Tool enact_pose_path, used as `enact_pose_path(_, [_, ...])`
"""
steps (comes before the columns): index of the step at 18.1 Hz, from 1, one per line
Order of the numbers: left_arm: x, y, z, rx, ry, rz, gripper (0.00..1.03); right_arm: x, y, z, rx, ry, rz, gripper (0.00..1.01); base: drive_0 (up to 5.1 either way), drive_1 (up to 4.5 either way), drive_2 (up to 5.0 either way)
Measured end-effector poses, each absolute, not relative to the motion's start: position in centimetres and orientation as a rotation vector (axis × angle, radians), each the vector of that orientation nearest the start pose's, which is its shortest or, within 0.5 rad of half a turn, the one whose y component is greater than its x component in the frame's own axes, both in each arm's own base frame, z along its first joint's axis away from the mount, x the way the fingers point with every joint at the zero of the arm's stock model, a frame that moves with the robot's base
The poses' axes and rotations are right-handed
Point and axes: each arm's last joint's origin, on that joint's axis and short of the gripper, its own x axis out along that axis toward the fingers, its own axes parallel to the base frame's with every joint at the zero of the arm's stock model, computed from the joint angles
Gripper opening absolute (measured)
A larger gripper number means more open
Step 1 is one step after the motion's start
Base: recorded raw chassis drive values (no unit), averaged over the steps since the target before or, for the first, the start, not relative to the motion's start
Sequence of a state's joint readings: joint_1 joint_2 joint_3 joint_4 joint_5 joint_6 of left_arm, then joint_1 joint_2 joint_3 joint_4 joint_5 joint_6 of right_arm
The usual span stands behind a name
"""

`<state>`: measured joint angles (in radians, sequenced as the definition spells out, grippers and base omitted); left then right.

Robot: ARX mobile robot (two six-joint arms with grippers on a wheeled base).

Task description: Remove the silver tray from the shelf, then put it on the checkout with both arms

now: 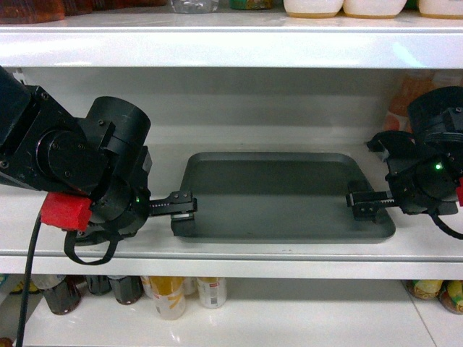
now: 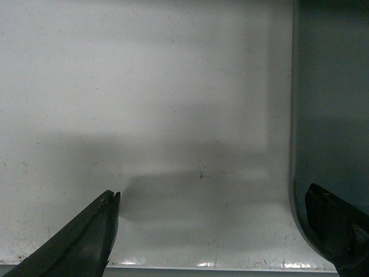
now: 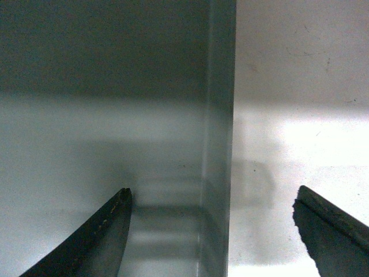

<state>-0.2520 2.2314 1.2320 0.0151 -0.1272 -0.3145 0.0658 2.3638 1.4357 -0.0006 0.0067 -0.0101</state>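
The silver tray [image 1: 282, 195] lies flat on the white shelf [image 1: 239, 249], its long side facing me. My left gripper [image 1: 182, 207] is at the tray's left end, near the front corner. It is open, one finger over the tray [image 2: 340, 98] and the other [image 2: 86, 236] over the bare shelf [image 2: 144, 86], with the left gripper [image 2: 211, 193] straddling the rim. My right gripper [image 1: 365, 204] is at the tray's right end. It is open too: the right gripper [image 3: 212, 193] straddles the tray's [image 3: 104, 86] right rim, its outer finger over the shelf [image 3: 300, 86]. The checkout is out of view.
An upper shelf board [image 1: 231, 47] hangs close above the arms, with jars and bottles on it. Bottles and cans [image 1: 170, 293] stand on the shelf below. An orange package [image 1: 405, 101] sits at the back right. A red block [image 1: 65, 210] is on the left arm.
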Motion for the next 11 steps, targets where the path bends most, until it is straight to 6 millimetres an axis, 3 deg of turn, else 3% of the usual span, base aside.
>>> enact_pose_path(2, [40.61,-10.14,5.68,-0.105,0.985,0.031,0.98,46.09,3.33,5.11,-0.056,0.939,0.068,0.70,0.0,0.00,0.0])
enact_pose_path(4, [40.83,-10.37,5.49,-0.130,1.016,0.027,0.64,46.28,3.92,5.18,-0.052,0.974,0.078,0.34,0.0,0.00,0.0])
enact_pose_path(7, [40.84,-10.56,5.48,-0.149,1.042,0.022,0.39,46.45,3.92,5.18,-0.026,0.999,0.069,0.09,0.0,0.00,0.0])
enact_pose_path(11, [40.67,-10.60,5.28,-0.186,1.042,0.023,0.10,46.44,4.04,5.21,0.004,1.002,0.081,0.04,0.0,0.00,0.0])
